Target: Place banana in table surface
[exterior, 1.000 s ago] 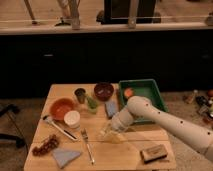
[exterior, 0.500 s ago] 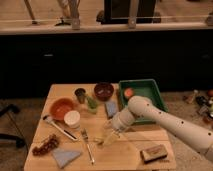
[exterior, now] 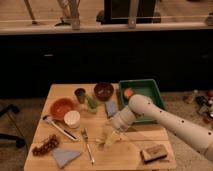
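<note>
My gripper's finger is a small pale yellow piece low over the light wooden table surface [exterior: 125, 155], in its front middle, right of the fork [exterior: 88, 146]. I cannot make out the banana. My gripper [exterior: 113, 133] comes in from the right at the end of the white arm [exterior: 150, 112]. It is open above the table. The arm's wrist hides the gripper's upper part.
A green bin [exterior: 147, 90] with a round orange fruit [exterior: 129, 92] stands at the back right. Also on the table are a dark red bowl [exterior: 103, 91], an orange bowl [exterior: 61, 107], a white cup [exterior: 72, 119], a green vegetable piece [exterior: 91, 102], a blue packet [exterior: 111, 108], grapes [exterior: 45, 145], a blue napkin [exterior: 65, 156] and a brown sponge [exterior: 154, 152].
The arm's wrist has barely moved over the front middle of the table. Nothing else has moved.
</note>
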You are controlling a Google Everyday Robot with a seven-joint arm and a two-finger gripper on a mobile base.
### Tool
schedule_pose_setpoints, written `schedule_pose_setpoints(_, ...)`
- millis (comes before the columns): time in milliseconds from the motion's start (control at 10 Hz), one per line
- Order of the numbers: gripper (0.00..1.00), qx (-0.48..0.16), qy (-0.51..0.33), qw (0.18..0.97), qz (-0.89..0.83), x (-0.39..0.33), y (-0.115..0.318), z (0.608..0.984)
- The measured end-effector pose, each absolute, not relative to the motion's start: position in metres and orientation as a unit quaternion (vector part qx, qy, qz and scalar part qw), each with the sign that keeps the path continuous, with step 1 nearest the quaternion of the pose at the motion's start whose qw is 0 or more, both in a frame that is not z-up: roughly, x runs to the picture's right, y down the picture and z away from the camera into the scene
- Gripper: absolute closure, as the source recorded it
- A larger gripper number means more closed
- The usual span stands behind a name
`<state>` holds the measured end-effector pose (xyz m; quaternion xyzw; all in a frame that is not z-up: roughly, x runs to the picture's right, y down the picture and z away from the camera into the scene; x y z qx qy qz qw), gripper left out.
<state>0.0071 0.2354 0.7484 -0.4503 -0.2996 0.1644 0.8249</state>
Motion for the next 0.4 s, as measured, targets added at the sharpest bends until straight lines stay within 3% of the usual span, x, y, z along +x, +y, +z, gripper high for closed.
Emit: schedule_pose_setpoints(400, 0.20, -0.465, -0.303, 0.816, 0.161, 0.0073, 0.2293, 0.7456)
